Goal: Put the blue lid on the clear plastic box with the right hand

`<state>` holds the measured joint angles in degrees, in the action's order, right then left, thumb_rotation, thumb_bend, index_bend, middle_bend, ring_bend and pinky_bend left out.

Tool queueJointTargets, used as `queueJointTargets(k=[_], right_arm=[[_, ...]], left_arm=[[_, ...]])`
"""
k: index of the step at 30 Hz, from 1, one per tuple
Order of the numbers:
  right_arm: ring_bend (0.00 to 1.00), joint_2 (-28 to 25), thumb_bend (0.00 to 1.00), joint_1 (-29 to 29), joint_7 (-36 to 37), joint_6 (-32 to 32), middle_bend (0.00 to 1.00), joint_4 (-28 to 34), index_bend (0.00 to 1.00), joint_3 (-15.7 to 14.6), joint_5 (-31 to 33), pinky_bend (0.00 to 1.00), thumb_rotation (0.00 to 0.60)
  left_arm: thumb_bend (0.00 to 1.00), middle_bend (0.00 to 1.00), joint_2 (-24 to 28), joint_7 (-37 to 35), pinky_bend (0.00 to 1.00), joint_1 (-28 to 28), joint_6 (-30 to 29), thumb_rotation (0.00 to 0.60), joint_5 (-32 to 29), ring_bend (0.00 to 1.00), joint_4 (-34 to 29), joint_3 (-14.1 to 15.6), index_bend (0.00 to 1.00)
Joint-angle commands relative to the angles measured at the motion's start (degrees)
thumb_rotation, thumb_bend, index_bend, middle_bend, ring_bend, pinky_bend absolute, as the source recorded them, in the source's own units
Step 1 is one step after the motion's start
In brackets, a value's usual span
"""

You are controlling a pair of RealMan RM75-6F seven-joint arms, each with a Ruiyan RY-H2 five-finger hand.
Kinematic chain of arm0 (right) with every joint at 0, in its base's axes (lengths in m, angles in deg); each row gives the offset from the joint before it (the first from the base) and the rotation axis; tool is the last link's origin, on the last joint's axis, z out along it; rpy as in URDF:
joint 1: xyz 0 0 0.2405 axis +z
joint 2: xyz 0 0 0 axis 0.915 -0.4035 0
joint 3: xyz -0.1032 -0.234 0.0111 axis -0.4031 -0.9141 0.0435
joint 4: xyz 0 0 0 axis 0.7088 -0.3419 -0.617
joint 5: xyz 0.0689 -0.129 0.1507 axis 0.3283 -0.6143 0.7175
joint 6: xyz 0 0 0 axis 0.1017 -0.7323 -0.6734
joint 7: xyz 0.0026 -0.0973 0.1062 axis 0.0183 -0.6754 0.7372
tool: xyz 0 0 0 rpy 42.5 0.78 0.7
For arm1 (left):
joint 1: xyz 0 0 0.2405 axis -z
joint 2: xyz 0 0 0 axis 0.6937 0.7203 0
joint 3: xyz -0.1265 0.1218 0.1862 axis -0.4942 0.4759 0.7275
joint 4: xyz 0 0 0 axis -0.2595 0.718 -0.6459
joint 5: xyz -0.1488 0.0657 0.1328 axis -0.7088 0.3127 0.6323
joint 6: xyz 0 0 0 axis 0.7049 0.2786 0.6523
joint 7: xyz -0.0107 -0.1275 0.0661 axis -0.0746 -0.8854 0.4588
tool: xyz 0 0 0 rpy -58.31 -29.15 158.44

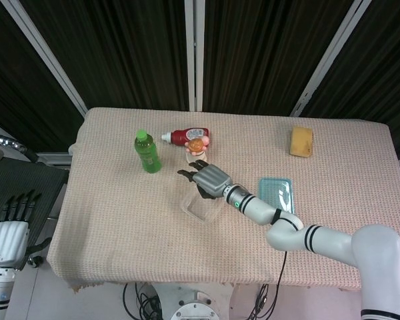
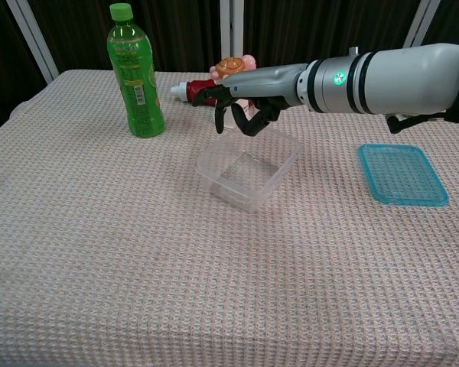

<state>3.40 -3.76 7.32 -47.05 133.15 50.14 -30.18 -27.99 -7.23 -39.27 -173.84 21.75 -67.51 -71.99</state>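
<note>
- Orange-topped toy (image 2: 231, 70) is being partly hidden behind the right hand (image 2: 241, 98).
- Fingers are being curled downward, nothing gripped, above the clear container's (image 2: 249, 170) far rim.
- Left hand (image 1: 8, 230) is being hung open beside the table (image 1: 107, 240).

The tabletop (image 1: 107, 227), covered in pinkish woven cloth, carried a green bottle (image 1: 147, 152) upright near its far left, a red bottle (image 1: 187, 137) lying beside a small figurine cup (image 1: 197, 152), a clear container (image 2: 249, 170) mid-table, a teal lid (image 1: 276, 197) right of it, and a yellow sponge (image 1: 301, 141) near the far right corner.
</note>
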Motion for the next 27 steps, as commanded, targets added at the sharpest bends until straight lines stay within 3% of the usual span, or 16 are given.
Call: queueJointTargets(k=[1,15,27], right_arm=[[0.00,-1.5,0.95,-1.1,-1.5,-1.0,0.29,1.8,0.00,-1.0,1.2,0.00,0.600],[0.00,-10.6,0.95,-6.7,-6.6,-4.9,0.30,13.0,0.00,-5.6,8.4,0.00,0.600],[0.00,-15.7,0.95,-13.3,-3.5,-10.2,0.30,19.8,0.00,-9.1,4.0,0.00,0.600]], left_arm=[[0.00,0.00,-0.2,-0.2,0.01,0.1,0.1,0.600,0.0,0.00,0.2,0.0,0.06],[0.00,0.00,-0.6,-0.9,0.01,0.4,0.2,0.600,0.6,0.00,0.9,0.0,0.06],[0.00,0.00,-0.8,-0.5,0.00,1.1,0.6,0.600,1.2,0.00,0.9,0.0,0.06]])
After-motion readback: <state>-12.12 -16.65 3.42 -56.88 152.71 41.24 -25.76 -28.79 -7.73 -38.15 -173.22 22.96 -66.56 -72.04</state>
